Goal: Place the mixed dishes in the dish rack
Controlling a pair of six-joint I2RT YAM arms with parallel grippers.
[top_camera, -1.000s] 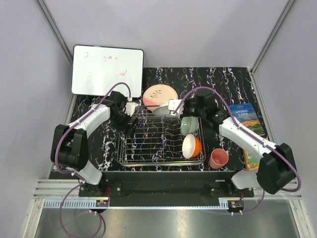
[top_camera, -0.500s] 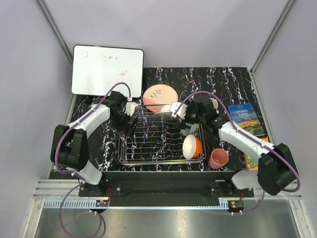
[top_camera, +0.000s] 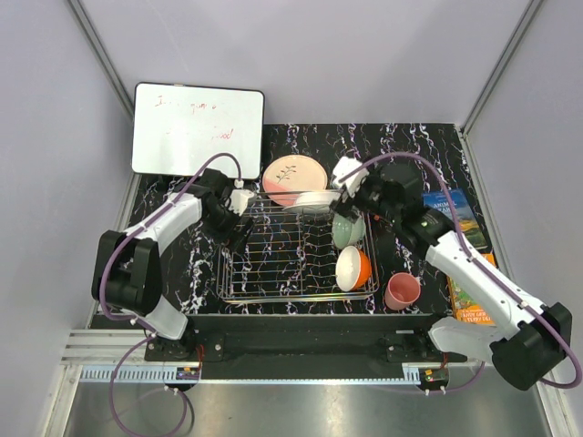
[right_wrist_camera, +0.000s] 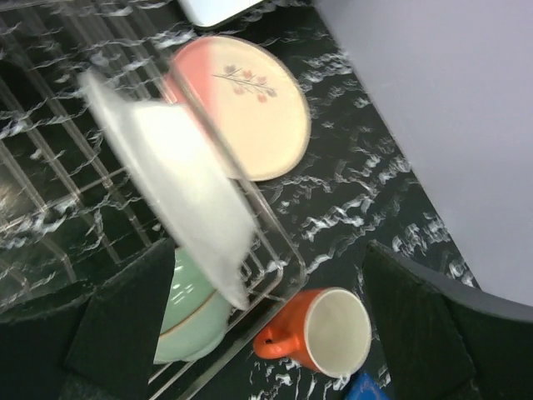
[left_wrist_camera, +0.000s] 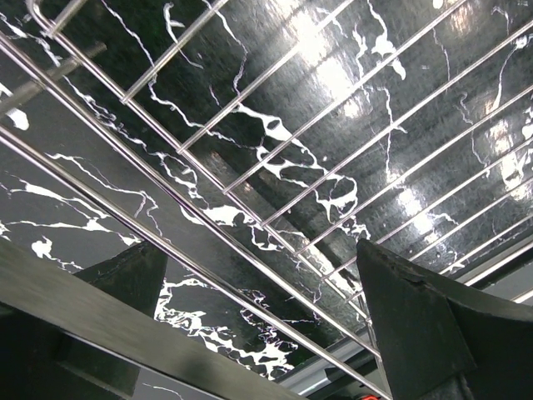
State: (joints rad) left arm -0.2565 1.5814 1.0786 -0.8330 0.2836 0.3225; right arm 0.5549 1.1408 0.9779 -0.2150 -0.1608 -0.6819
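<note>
One black table [top_camera: 419, 155], veined white like marble, carries everything. At its far left corner lies a white whiteboard [top_camera: 198, 129] with faint red handwriting, too thin to read.

Midway along the near edge sits the rack [top_camera: 273, 264], a rectangle of bright steel wire with a grid floor and upright tines. Its long axis runs left to right, parallel to that edge.

By the right edge lies a blue book [top_camera: 465, 217], partly under the right arm, so I cannot read its title.

The pink plate [top_camera: 291, 173], round with a leaf sprig, lies flat just beyond the rack's far rim. The white plate [top_camera: 314, 198] leans tilted on that far rim, its edge running left to right.

Inside the rack by the right rim stands the green bowl [top_camera: 346, 232]. Nearer the near rim, the glossy orange bowl [top_camera: 351, 270] is tipped on its side, its white inside facing left. The pink cup [top_camera: 401, 291] stands mouth up on the table, just right of the rack's near right corner. The orange mug [right_wrist_camera: 329, 333] sits mouth up off the rack's far right corner, handle toward the rack.

The right claw [right_wrist_camera: 266, 258] hangs spread wide above the white plate, gripping nothing. The left claw [left_wrist_camera: 258, 279] is likewise spread wide and empty, low over the rack's far left wires.
</note>
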